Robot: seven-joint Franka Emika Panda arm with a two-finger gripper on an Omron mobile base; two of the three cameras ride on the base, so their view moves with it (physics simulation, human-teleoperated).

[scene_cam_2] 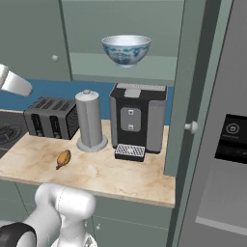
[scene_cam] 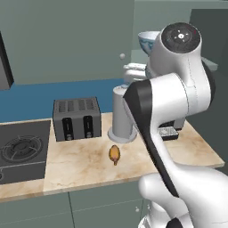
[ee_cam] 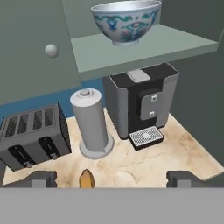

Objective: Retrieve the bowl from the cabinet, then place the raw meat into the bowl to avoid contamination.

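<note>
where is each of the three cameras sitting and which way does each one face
Left base view: behind the arm on its left, looking forward and down at the counter; the white arm rises from the lower right, hiding part of the bowl.
Right base view: behind on the right, facing the open cabinet; the arm's base shows at lower left.
Hand view: on the hand, facing the shelf and bowl; the gripper stands open, fingertips at the bottom.
All share the bowl, toaster and raw meat.
</note>
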